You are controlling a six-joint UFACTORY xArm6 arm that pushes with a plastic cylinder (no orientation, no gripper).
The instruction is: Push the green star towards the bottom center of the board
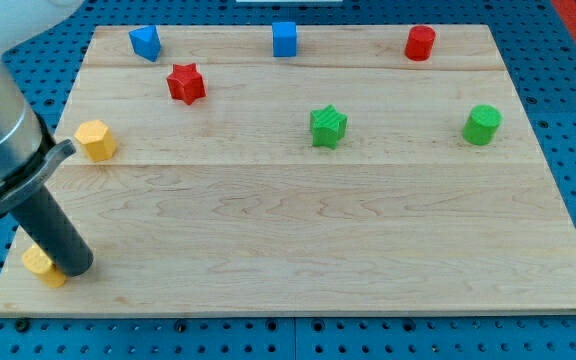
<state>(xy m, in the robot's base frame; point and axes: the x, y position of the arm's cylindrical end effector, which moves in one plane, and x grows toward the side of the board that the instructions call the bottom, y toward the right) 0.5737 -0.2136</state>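
Observation:
The green star (328, 127) lies on the wooden board (298, 230), a little right of centre in the upper half. My tip (74, 268) rests at the board's bottom left corner, touching a yellow block (42, 266) that is partly hidden behind the rod. The tip is far to the left of and below the green star.
A yellow hexagonal block (95, 139) sits at the left edge. A red star (185, 83), a blue block (145, 42), a blue cube (284, 38) and a red cylinder (420, 43) lie along the top. A green cylinder (482, 124) is at the right.

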